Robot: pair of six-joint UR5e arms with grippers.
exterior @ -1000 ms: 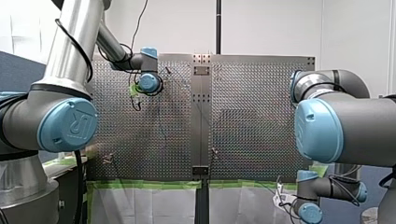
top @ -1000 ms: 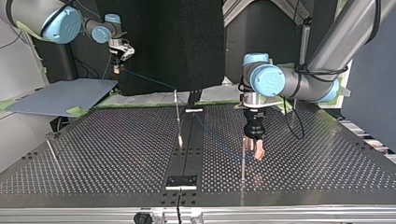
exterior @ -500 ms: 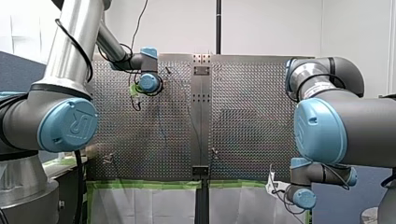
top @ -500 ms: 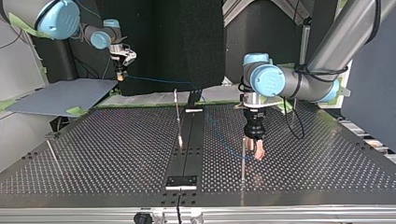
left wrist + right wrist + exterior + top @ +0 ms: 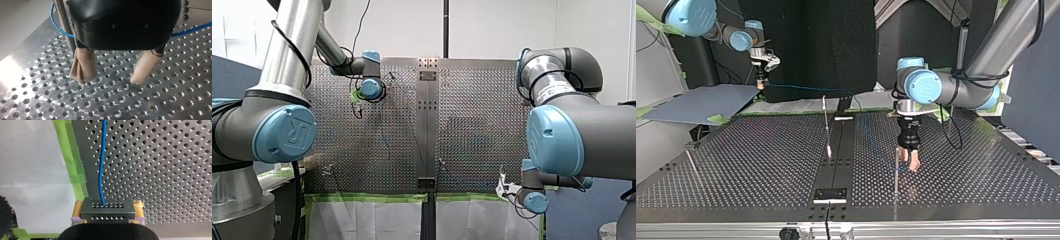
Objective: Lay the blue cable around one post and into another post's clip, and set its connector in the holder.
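Note:
In the top view my right gripper (image 5: pixel 759 84) hangs beyond the table's far edge, at the view's left. The right wrist view shows its yellow-padded gripper (image 5: pixel 107 220) shut on a grey perforated connector (image 5: pixel 107 210). The blue cable (image 5: pixel 102 165) runs out of the connector over the table. It stretches across to the view's right (image 5: pixel 801 88) and down to a thin post (image 5: pixel 896 172). My left gripper (image 5: pixel 910 161) stands open next to that post, low over the table. Its beige pads (image 5: pixel 83 66) are empty, and the cable (image 5: pixel 56 25) loops round the post (image 5: pixel 63 22) beside them.
A second post (image 5: pixel 825 116) stands near the table's dark centre strip, and a third (image 5: pixel 691 162) at the top view's left. Small brackets (image 5: pixel 831 194) sit on the strip. Green tape (image 5: pixel 72 165) edges the perforated table (image 5: pixel 761 160). A grey board (image 5: pixel 701 102) lies beyond the table.
My right arm has carried the connector in toward the table's edge, and the cable now hangs slacker, in a loose curve. My left arm has stayed still, open by its post.

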